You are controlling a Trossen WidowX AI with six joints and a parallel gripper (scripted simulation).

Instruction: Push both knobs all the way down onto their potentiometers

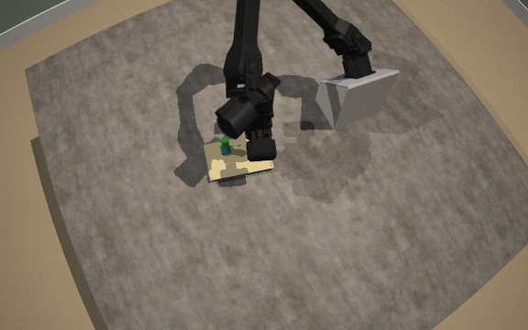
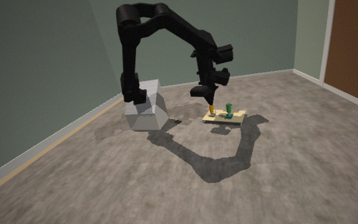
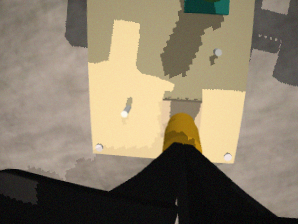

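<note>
The pale yellow circuit board stands on short legs. The yellow knob stands upright on its potentiometer; it is hidden behind the arm in the top view. The green knob stands above its teal potentiometer, with a narrow gap between them in the exterior view. My gripper is shut and empty. Its tips point down and are at the top of the yellow knob; whether they touch it is hard to tell.
The grey wedge-shaped block under the arm's base stands to one side of the board. Small white pins stick up from the board. The green knob is a short way from the gripper on the same board.
</note>
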